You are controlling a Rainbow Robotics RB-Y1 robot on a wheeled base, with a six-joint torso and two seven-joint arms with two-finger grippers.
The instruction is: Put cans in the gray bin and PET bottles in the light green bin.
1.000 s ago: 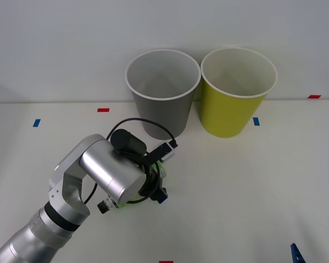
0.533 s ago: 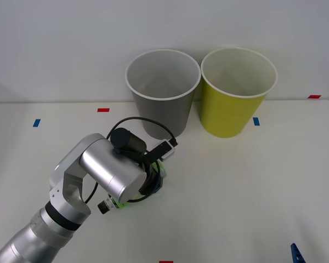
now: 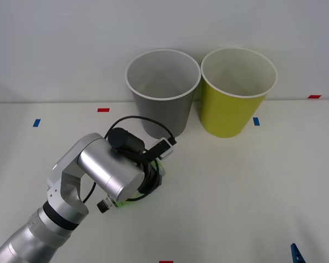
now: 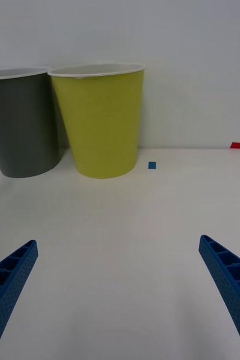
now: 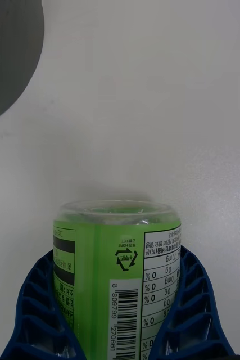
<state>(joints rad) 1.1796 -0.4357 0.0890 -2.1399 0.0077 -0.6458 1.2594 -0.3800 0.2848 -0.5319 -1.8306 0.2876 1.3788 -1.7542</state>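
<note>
The left gripper (image 5: 120,315) is closed on the PET bottle (image 5: 117,270); in the left wrist view the blue ribbed fingers (image 5: 38,315) are seen pressed against both sides of the green label, with the barcode and nutrition print turned toward the camera and the clear base of the bottle projecting beyond the fingertips. In the front view the left gripper (image 3: 153,178) is lowered to the white table (image 3: 252,186), in front of the gray bin (image 3: 163,93), and is largely covered by the silver wrist and its black cable. Only slivers of the bottle (image 3: 160,166) are seen there, with its black cap (image 3: 103,206) protruding beneath the wrist on the near side. A dark curved edge of the gray bin (image 5: 10,56) is caught in one corner of the left wrist view.

The right gripper (image 4: 120,292) is held open over bare table at the near right, with nothing between its spread blue fingers (image 4: 7,281). Ahead of it the light green bin (image 4: 100,118) is seen standing upright, just beside the gray bin (image 4: 21,121). In the front view the light green bin (image 3: 237,93) is placed to the right of the gray one, both at the far edge of the table against the wall.
</note>
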